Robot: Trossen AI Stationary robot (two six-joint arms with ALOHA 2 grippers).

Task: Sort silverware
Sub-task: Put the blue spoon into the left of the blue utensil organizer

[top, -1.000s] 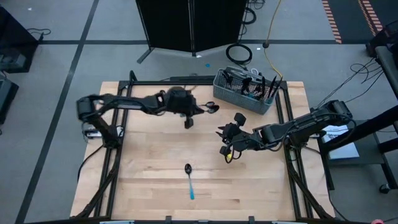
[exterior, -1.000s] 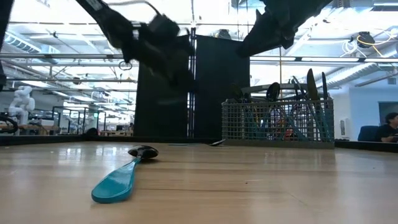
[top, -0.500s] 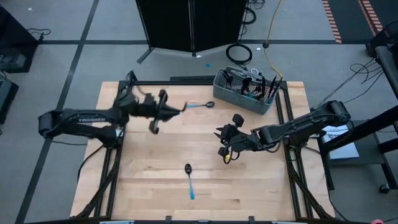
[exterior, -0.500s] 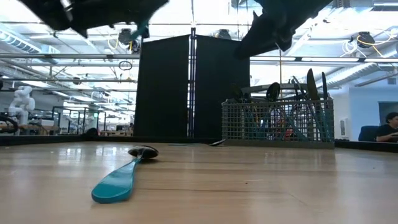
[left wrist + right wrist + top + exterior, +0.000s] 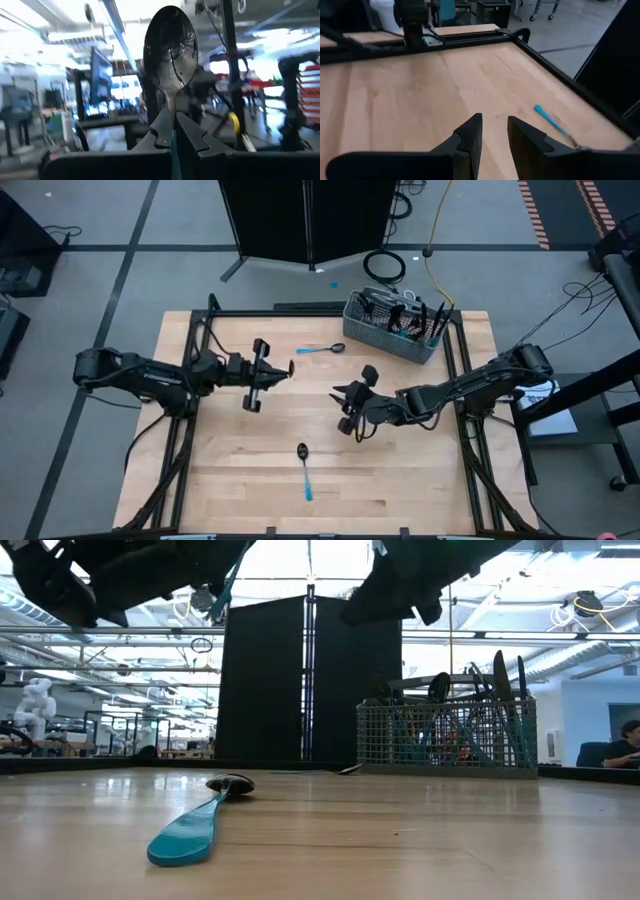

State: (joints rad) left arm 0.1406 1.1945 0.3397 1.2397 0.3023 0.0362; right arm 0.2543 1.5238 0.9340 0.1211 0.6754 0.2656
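Pale wooden tabletop (image 5: 230, 470) below, the left gripper (image 5: 289, 367) hangs clamped on a dark-bowled, blue-handled spoon (image 5: 170, 47), bowl pointing ahead; the right gripper (image 5: 343, 393) hovers, fingers slightly apart.

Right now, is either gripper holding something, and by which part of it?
The left gripper holds a spoon at the neck, just below the bowl. The right gripper holds nothing; its fingers stand slightly apart.

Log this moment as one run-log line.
left tool: shut on spoon, raised over table | right tool: open, empty, mid-table | loose spoons: near basket, near front edge
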